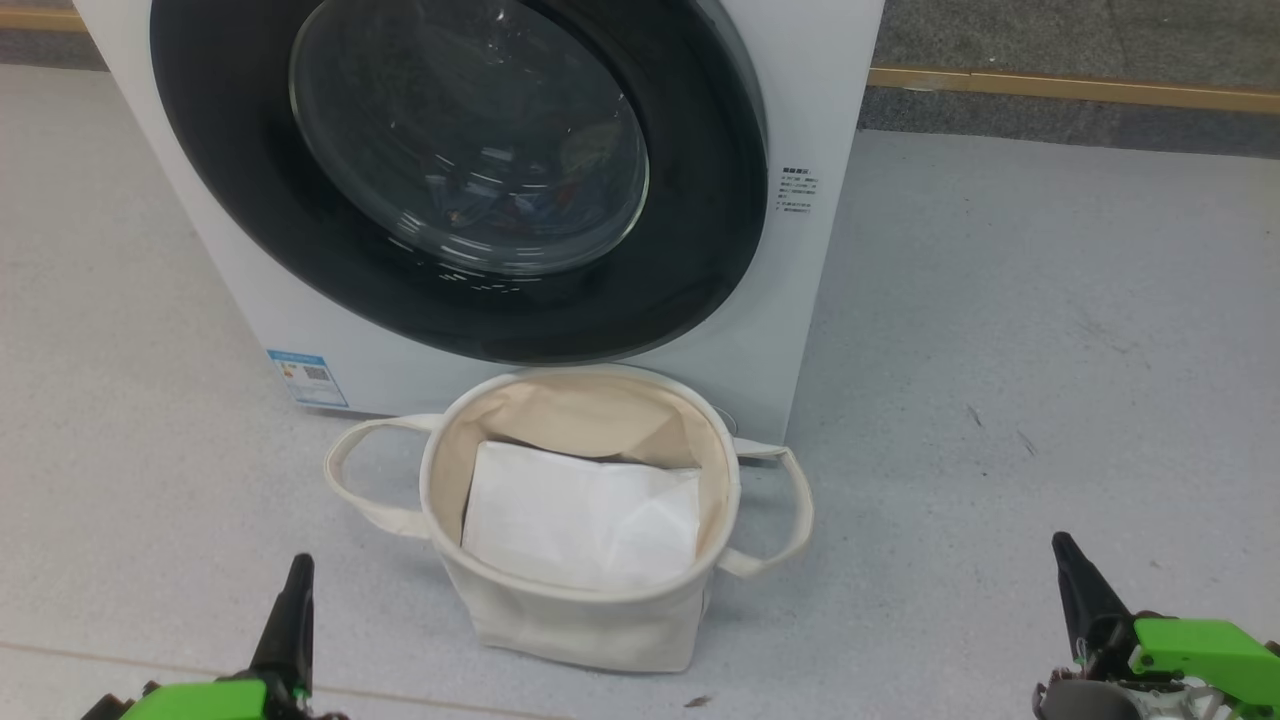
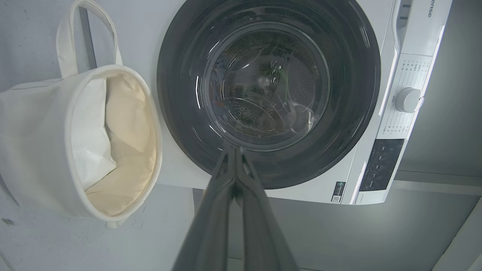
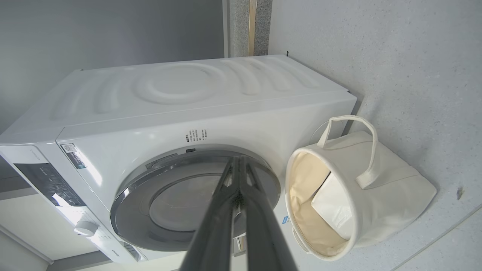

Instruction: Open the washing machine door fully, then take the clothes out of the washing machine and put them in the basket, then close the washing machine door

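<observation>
The washing machine (image 1: 820, 100) stands straight ahead, and its door (image 1: 220, 150), with a black rim and a glass bowl, stands slightly ajar. Dim coloured patches behind the glass (image 1: 540, 200) may be the clothes; I cannot make them out clearly. The cream basket (image 1: 580, 620) sits on the floor just below the door, holding a flat white sheet (image 1: 580, 520). My left gripper (image 1: 298, 565) and right gripper (image 1: 1062, 545) hover low on either side of the basket, well short of the door. Each wrist view shows its gripper's fingers pressed together, left (image 2: 233, 148) and right (image 3: 238, 160), holding nothing.
A blue label (image 1: 308, 377) marks the machine's lower left corner. The control knob (image 2: 408, 99) and panel sit along the machine's top edge. Grey floor spreads to both sides, with a yellow strip (image 1: 1070, 88) along the wall behind.
</observation>
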